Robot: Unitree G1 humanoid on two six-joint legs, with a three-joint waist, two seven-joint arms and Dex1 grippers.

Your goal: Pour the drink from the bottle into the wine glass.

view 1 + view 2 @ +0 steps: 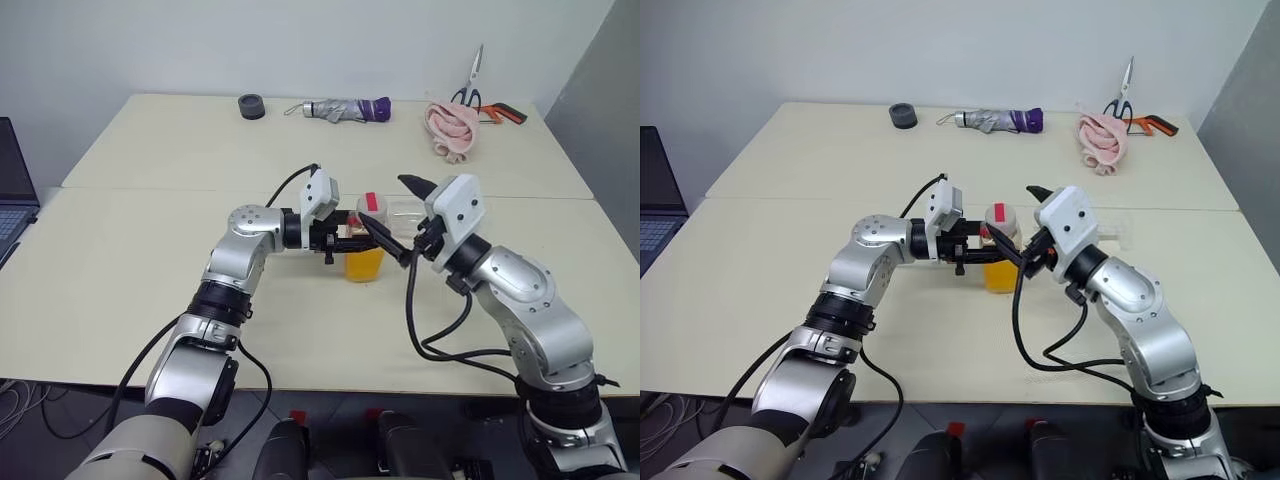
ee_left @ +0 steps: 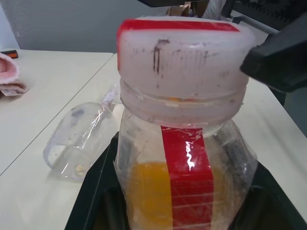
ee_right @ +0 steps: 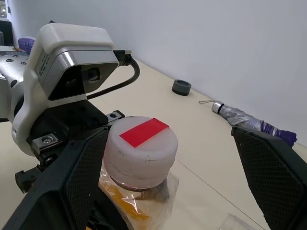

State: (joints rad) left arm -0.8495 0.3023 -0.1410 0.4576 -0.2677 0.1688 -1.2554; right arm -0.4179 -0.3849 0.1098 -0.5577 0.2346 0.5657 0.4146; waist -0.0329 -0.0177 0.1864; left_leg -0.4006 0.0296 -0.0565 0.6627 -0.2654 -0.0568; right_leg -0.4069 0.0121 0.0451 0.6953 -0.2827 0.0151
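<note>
while left gripper (image 1: 335, 240) clamps bottle (image 1: 365, 250), right gripper (image 1: 400, 215) brackets its cap (image 3: 140, 149).

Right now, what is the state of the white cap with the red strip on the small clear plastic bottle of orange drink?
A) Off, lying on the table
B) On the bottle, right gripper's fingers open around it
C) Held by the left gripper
B: the cap sits on the bottle, which the left gripper holds by its body, while the right gripper stands open on either side of the cap.
</note>
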